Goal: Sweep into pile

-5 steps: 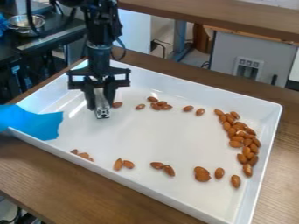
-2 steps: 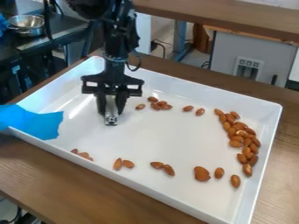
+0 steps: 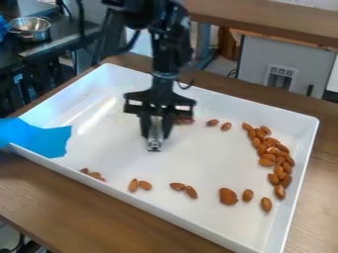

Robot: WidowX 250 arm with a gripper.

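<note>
Almonds curve around the jaws clenched on a silvery piece, some just behind, most well apart.

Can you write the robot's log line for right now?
task: sweep into pile | hand: low over white tray | almonds: biggest bunch toward view's right, others scattered | single pile: not yet made

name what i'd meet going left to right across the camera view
Bright blue sheet → black claw → two brown oval almonds near the tray's far wall → long curved cluster of brown almonds
</note>
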